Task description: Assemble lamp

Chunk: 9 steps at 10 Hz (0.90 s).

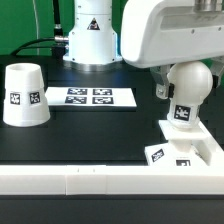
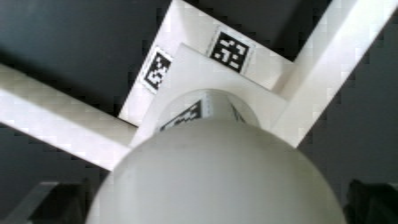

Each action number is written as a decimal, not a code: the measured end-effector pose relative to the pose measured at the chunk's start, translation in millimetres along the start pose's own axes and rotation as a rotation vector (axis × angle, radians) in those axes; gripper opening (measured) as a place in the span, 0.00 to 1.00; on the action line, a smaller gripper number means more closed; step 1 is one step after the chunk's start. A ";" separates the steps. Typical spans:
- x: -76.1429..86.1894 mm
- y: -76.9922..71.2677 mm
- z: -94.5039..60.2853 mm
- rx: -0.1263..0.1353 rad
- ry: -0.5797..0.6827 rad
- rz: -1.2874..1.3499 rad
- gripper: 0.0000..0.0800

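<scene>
**Step: fitting bulb (image 1: 188, 86) to base (image 1: 196, 150).**
Pincer (image 2: 210, 203) is open around bulb, which sits in base.

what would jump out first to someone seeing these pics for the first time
The round bulb inside the open claw, set in the blocky base at the exterior view's right; in the wrist view it fills the lower middle of the picture. Next, the cup-like shade standing alone, wide end down, at the exterior view's left, and the marker board lying flat beside it.
</scene>
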State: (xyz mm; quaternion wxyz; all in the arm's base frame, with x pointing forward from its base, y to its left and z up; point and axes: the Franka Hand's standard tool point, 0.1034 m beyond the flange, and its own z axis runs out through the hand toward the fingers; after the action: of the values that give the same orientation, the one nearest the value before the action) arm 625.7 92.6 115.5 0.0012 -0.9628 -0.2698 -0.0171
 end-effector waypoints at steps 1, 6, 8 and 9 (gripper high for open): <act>-0.2 2.0 -0.6 -0.005 -0.002 -0.085 0.87; 4.0 4.2 -4.8 -0.037 -0.020 -0.427 0.87; 4.4 3.3 -4.8 -0.039 -0.025 -0.543 0.87; 4.3 3.3 -4.8 -0.042 -0.029 -0.601 0.87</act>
State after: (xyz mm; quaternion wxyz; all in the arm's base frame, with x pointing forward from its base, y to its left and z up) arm 631.0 92.0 120.4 -0.0279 -0.8397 -0.5423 -0.0085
